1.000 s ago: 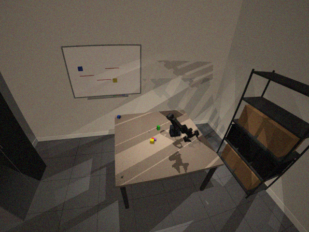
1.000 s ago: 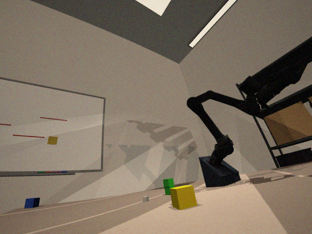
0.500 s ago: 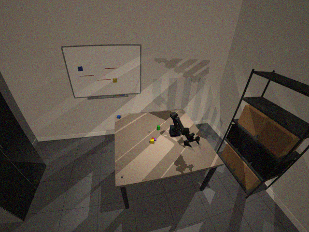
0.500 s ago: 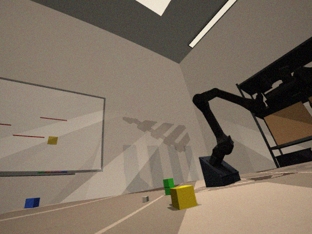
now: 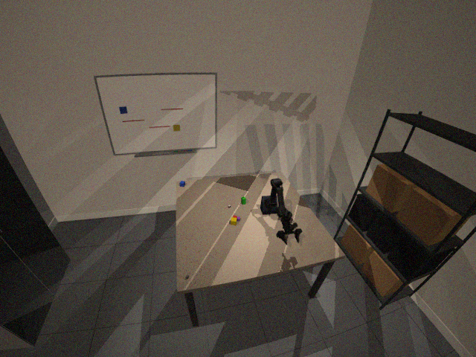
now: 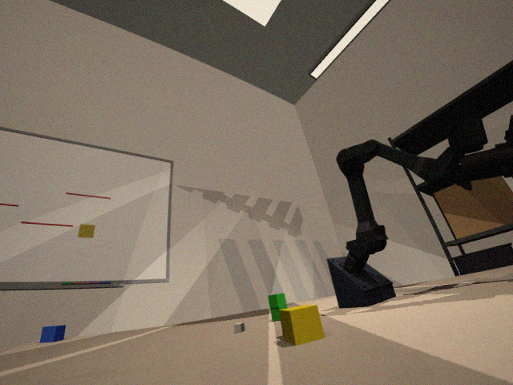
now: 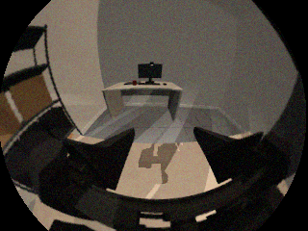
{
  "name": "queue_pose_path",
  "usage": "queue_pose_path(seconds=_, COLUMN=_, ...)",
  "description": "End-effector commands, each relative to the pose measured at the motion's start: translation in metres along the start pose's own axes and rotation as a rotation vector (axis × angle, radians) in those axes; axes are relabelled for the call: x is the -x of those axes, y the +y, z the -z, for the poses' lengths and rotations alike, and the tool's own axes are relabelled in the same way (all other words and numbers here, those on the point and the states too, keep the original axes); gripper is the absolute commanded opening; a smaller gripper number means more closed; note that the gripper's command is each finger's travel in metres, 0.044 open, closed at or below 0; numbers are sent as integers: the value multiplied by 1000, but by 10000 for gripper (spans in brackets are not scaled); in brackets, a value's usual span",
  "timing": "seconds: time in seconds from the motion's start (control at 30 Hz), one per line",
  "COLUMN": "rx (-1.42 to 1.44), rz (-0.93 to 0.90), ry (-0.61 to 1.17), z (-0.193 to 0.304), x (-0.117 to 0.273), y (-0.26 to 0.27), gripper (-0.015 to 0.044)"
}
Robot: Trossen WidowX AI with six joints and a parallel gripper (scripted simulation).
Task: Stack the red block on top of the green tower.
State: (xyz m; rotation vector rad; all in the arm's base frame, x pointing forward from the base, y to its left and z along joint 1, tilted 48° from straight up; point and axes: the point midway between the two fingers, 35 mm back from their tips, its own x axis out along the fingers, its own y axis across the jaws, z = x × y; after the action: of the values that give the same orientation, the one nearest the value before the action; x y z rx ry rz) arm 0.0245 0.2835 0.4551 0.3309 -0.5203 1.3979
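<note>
We see the claw (image 5: 291, 234) wide open w/ nothing between its fingers, hanging above the table (image 5: 238, 261). The red block (image 5: 234, 216) sits well away from the claw, touching a yellow block (image 5: 233, 221) and a purple one (image 5: 238, 218). The green tower (image 5: 243, 199) stands upright, also well apart from the claw.

Matt tan table (image 5: 230, 265), smooth w/ no gloss; matt black arm (image 6: 360, 199); glossy floor tiles (image 5: 115, 245); black metal-look shelf (image 5: 384, 161).
</note>
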Motion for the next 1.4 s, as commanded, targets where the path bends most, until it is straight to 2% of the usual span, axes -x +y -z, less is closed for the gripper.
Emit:
queue_pose_path(seconds=0.0, rx=33, rz=39, ry=112, z=29, x=-10, y=-23, gripper=440)
queue_pose_path(seconds=0.3, rx=65, rz=152, ry=352, z=87, x=-10, y=-84, gripper=440)
queue_pose_path(seconds=0.6, rx=47, rz=292, ry=588, z=138, x=15, y=-155, gripper=440)
queue_pose_path(seconds=1.03, rx=-55, rz=556, ry=861, z=184, x=93, y=-256, gripper=440)
queue_pose_path(seconds=1.37, rx=-199, rz=701, ry=1011, z=200, x=155, y=-298, gripper=440)
